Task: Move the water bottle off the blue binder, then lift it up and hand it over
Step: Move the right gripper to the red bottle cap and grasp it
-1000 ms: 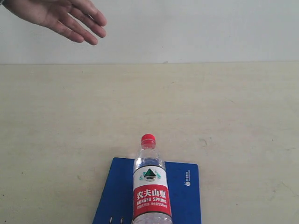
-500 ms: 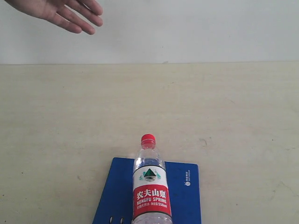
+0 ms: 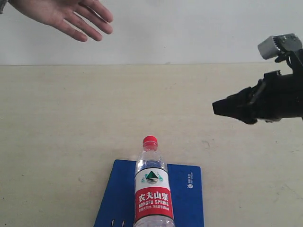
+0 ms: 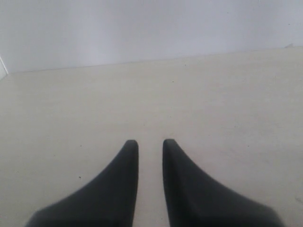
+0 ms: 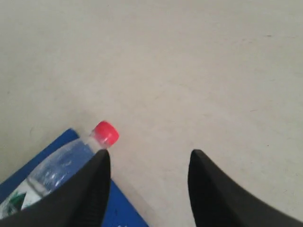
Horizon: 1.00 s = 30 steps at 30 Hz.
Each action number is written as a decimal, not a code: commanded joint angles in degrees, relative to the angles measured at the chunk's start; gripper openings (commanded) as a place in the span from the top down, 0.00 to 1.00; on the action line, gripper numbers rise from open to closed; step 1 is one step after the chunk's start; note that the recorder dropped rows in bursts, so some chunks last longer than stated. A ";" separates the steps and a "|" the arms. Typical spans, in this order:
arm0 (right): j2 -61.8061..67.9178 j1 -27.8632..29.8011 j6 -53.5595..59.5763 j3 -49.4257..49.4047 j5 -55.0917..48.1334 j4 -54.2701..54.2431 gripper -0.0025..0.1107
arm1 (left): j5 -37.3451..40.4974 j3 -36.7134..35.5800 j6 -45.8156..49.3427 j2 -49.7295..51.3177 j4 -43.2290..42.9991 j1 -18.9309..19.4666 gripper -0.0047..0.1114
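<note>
Pale beige table (image 3: 57,142) fills all three views, with a plain white wall (image 3: 189,28) behind it in the exterior and left wrist views only. Blue binder (image 3: 187,198) lies flat on the table; only one corner of it shows in the right wrist view. Water bottle (image 3: 151,189) lies on its side on the binder, red cap toward the wall. Only the exterior view has the person's open hand (image 3: 61,14), palm out, in front of the wall, well apart from the bottle. Right gripper (image 3: 222,108) hovers above the table, near the bottle and not touching, partly open and empty. Left gripper (image 4: 149,142) shows only in its own view, fingers barely parted, empty, over bare table.
</note>
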State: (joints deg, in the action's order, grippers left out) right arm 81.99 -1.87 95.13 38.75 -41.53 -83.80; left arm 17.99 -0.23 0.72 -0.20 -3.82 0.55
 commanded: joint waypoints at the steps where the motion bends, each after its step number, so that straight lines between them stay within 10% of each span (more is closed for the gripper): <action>1: 6.43 -0.69 -5.02 3.11 -1.99 -7.14 0.57 | -0.39 0.23 0.18 0.20 -0.11 -0.39 0.81; 8: 21.54 -11.62 -13.50 13.87 -0.09 -7.04 0.44 | -0.39 0.23 0.18 0.20 -0.11 -0.39 0.81; 30: 39.94 -14.82 -22.42 20.21 -9.30 -6.96 0.44 | -0.39 0.23 0.18 0.20 -0.11 -0.39 0.81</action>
State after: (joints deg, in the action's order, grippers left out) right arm 120.93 -16.61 72.72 58.80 -49.80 -90.74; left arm 17.99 -0.23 0.72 -0.20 -3.82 0.55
